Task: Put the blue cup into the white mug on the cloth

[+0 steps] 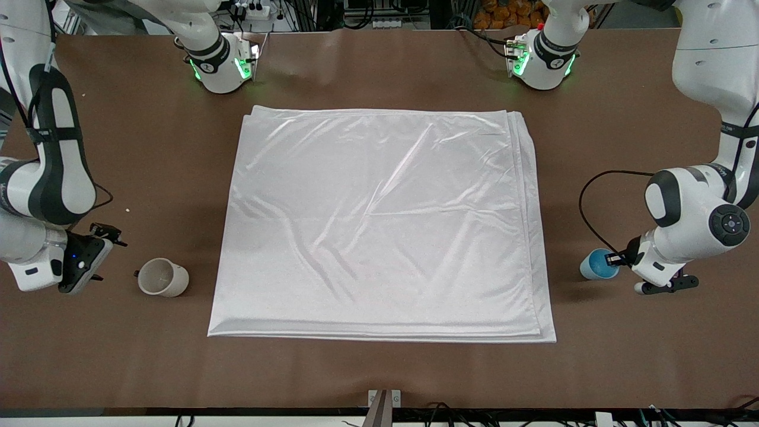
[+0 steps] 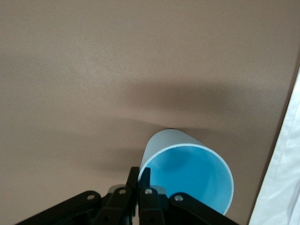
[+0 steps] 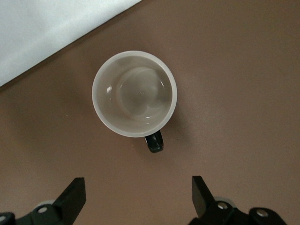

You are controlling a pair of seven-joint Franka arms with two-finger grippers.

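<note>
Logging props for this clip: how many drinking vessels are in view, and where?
2. The white mug stands on the bare table at the right arm's end, off the cloth. The blue cup is at the left arm's end, its rim pinched by the left gripper.

bright overhead light, cloth (image 1: 379,225) glare

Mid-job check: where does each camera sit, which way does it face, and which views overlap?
Front: high across the table, facing both bases; shows both arms, cloth, mug, cup.
Left wrist: on the left arm, looking down at the cup on bare table; left tool shut on its rim.
Right wrist: on the right arm, straight down over the mug; right tool open.
Shared: each wrist view catches a cloth edge and a vessel also seen from the front.
</note>
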